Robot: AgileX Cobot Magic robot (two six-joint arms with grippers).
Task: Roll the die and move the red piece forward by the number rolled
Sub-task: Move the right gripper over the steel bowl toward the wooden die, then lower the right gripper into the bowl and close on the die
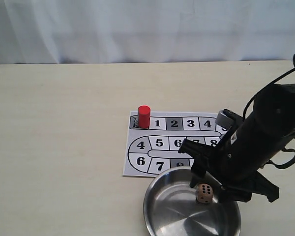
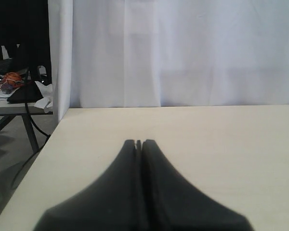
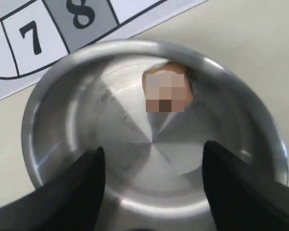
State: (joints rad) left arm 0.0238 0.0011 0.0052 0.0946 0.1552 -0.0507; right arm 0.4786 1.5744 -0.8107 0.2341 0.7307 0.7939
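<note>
A pale wood-grain desk (image 1: 64, 147) stretches in front of a white curtain (image 1: 147, 29). Lying flat on it, right of centre in the exterior view, is a printed paper game board (image 1: 160, 143) of numbered squares. A shiny round metal bowl (image 1: 162, 201) sits at the board's lower edge.

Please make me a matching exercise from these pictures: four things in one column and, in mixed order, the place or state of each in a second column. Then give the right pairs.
Column one
1. die
2. red piece
3. left gripper
4. right gripper

Column two
A. shut, above the bare table
B. inside the metal bowl
C. open, over the metal bowl
D. upright on the board, next to square 1

Right pairs: 1-B, 2-D, 3-A, 4-C.
</note>
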